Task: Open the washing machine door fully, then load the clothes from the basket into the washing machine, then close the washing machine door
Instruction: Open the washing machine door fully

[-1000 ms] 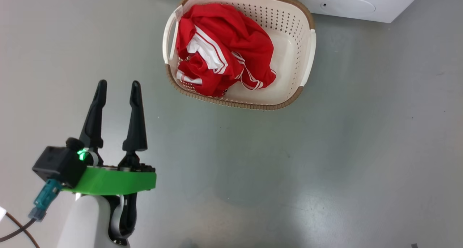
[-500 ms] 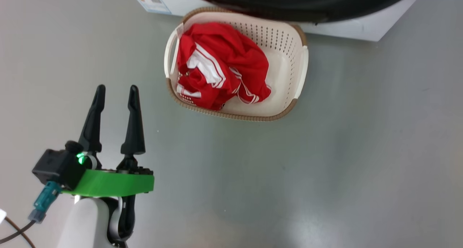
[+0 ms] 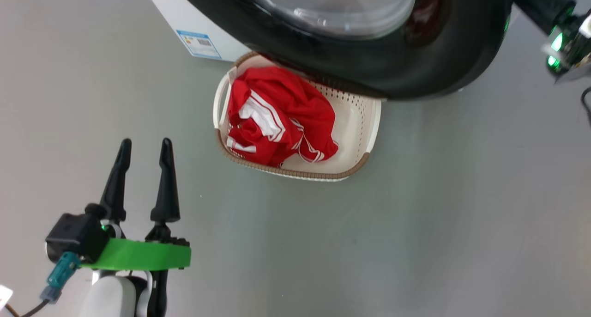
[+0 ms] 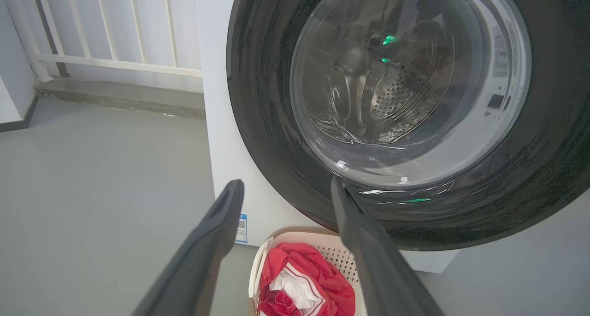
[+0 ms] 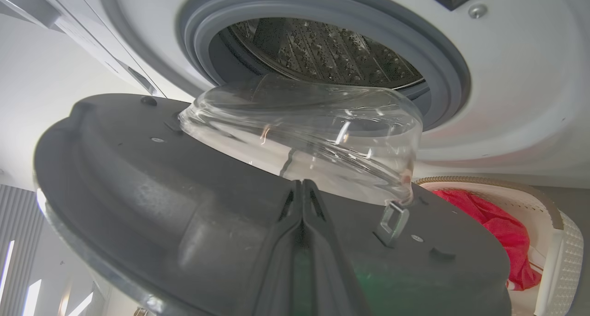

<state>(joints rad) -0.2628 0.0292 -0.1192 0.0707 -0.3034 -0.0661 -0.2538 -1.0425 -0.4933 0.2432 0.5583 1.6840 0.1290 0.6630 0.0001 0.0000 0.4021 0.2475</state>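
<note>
Grey floor (image 3: 415, 215); basket (image 3: 358, 123) lies lengthwise along washing machine (image 3: 184, 16) front.

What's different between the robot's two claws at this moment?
The left gripper has its fingers spread apart; the right gripper has them pressed together. The left gripper hovers above the floor near the basket, touching nothing; the right gripper lies along the dark inner side of the washing machine door. Both have two long dark fingers, and neither holds the clothes.

Head looks down, wrists face door (image 3: 415, 72), all share basket (image 3: 372, 123)
</note>
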